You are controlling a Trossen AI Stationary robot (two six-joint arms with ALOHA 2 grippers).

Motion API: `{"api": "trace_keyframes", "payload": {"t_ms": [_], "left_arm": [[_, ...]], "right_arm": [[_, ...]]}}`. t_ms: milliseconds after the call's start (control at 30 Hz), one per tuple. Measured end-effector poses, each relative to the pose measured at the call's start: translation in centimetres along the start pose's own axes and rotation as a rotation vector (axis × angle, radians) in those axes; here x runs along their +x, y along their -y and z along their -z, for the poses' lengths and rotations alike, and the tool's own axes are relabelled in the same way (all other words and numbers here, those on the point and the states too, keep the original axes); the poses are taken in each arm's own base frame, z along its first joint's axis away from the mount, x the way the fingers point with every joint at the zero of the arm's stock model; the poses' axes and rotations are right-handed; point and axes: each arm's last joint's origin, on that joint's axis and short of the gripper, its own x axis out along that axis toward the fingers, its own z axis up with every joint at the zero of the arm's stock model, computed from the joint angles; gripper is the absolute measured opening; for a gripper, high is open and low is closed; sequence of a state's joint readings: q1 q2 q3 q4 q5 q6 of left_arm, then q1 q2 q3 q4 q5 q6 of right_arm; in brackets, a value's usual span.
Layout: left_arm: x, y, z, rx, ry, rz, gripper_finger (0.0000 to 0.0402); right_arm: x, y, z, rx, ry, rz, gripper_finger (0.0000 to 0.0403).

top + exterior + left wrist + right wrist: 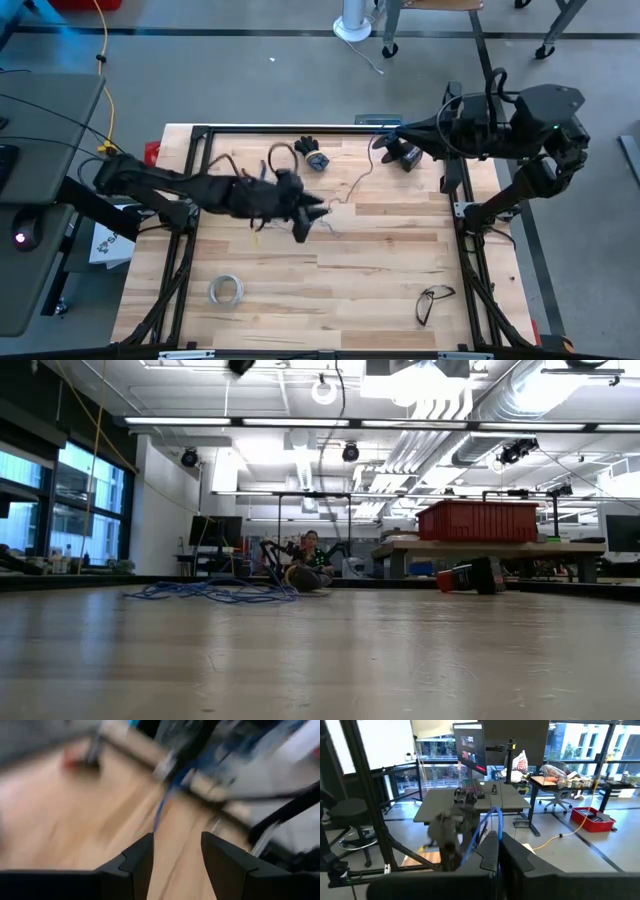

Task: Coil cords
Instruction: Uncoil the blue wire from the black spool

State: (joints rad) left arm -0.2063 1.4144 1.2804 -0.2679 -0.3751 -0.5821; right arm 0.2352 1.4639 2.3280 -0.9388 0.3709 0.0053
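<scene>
- Dark fingers (137, 862) of the left gripper (306, 215) are seen standing apart over bare wood near the table's middle, with nothing between them; the blue-grey wire (161, 809) runs away just ahead of them
- At the far edge the wire is pinched in the closed right gripper (499, 851), near the small dark spool (319, 160)
- From there the wire (352, 186) trails across the boards to the left gripper
- For a tidy coil, the strand is best retaken close to the held end and laid in even, slack loops, judged from this layout
- Open boards are left nearer the front; a whitish ring (227, 290) and spectacles (433, 299) lie well apart from the work
- Frame rails (300, 129) bound the table and should be cleared on wide swings
</scene>
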Motion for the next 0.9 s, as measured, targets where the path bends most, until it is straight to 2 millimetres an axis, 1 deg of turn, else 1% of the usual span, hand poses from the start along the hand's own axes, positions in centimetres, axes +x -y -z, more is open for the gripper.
{"api": "trace_keyframes", "payload": {"t_ms": [67,133,233,300,400,500,567,667,767,833,900], "left_arm": [[-0.2,0.3,-2.3,0.094,0.076,0.024,0.0159],[-0.4,0.3,-4.4,0.197,0.114,0.0,0.0159],[-0.1,-0.4,-6.1,0.311,0.111,-0.052,0.0159],[0.5,-0.7,-6.4,0.379,0.08,-0.03,0.0159],[1.9,-1.0,-5.7,0.519,0.007,0.036,0.0159],[3.7,-1.2,-4.1,0.718,-0.099,0.034,0.0159],[5.3,-1.5,-2.9,0.8,-0.158,-0.001,0.0159],[7.1,-1.9,-1.8,0.829,-0.197,-0.057,0.0159],[8.4,-2.4,-1.1,0.828,-0.22,-0.122,0.0159],[8.8,-2.6,-0.7,0.817,-0.23,-0.163,0.0159],[8.7,-2.6,-0.7,0.795,-0.225,-0.182,0.0159]], "right_arm": [[0.0,0.0,0.0,-0.006,-0.001,-0.005,0.0],[0.0,0.0,0.0,-0.006,-0.001,-0.006,0.0],[0.0,0.0,0.0,-0.005,0.002,-0.009,0.0],[0.0,-0.1,0.0,-0.006,0.0,-0.012,0.0],[0.0,-0.1,0.0,-0.006,0.0,-0.017,0.0],[0.0,-0.1,0.0,-0.006,0.0,-0.023,0.0],[0.0,-0.1,0.0,-0.006,0.0,-0.029,0.0],[0.0,-0.1,0.0,-0.006,0.001,-0.032,0.0],[0.0,-0.1,0.0,-0.006,0.001,-0.032,0.0],[0.0,-0.1,0.0,-0.005,0.001,-0.032,0.0],[0.0,-0.1,0.0,-0.006,0.001,-0.033,0.0]]}}
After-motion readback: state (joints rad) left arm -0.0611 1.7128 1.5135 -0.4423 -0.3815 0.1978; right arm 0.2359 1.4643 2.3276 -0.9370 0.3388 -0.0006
